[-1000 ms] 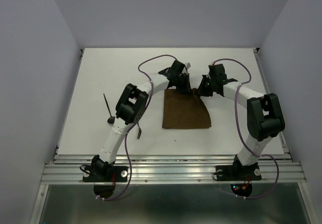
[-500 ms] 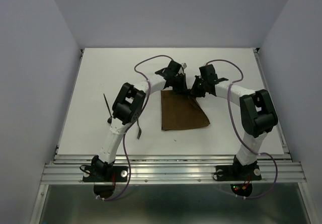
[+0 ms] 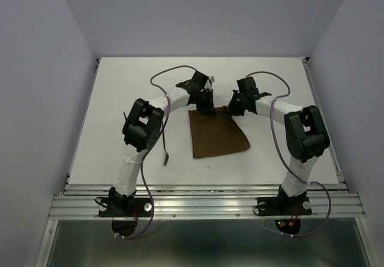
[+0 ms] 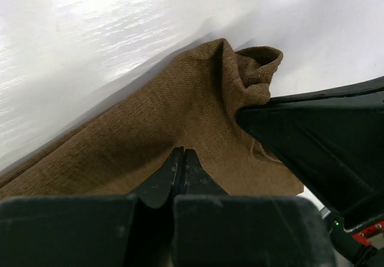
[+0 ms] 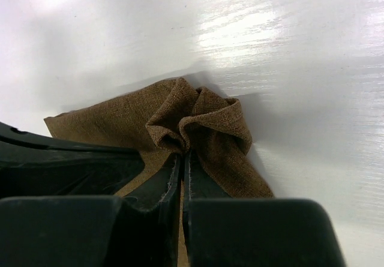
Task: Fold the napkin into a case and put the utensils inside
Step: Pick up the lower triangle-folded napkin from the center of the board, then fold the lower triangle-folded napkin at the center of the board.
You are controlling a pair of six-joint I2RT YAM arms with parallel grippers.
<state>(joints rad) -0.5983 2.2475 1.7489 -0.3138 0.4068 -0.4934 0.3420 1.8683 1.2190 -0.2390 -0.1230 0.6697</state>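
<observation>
The left gripper (image 3: 203,106) is closed on nothing over the brown napkin (image 3: 217,136); the right gripper pinches it — cloth bunched at its closed tips.

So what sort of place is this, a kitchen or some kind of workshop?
Most likely a robot test booth in a lab. A white-and-black jointed left arm and right arm are bolted to a ribbed metal rail at a white table, plain pale walls box it in, and a dark brown square cloth serves as a prop.
</observation>
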